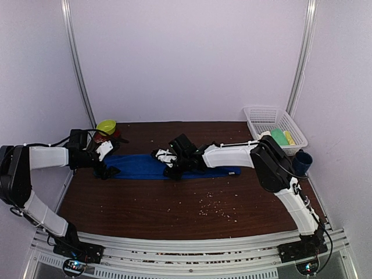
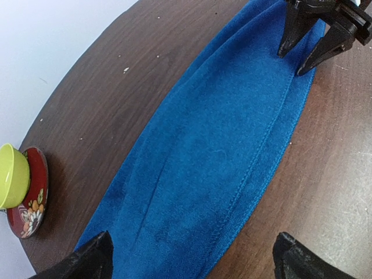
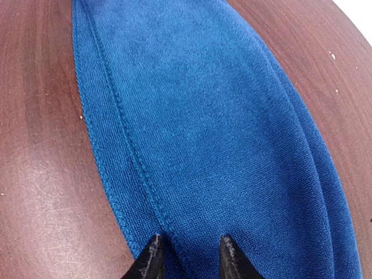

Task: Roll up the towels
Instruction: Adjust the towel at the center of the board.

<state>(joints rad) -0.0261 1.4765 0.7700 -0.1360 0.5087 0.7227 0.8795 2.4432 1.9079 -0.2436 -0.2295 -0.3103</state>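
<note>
Only the top view gives me the mesh basket (image 1: 273, 125) at far right, and only the wrist views show the stitched hem. The blue towel (image 1: 136, 165) lies flat mid-table, long axis running left-right. The left gripper (image 2: 195, 256) is spread wide over its left end. The right gripper (image 3: 190, 253) sits mid-length at the near hem, jaws narrowly parted, tips on the cloth.

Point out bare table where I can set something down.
Widest: near strip between towel and arm bases, only crumbs. Also far strip behind towel, between bowl and basket. Crowded: towel, with left end effector and right end effector over it; cup by basket.
</note>
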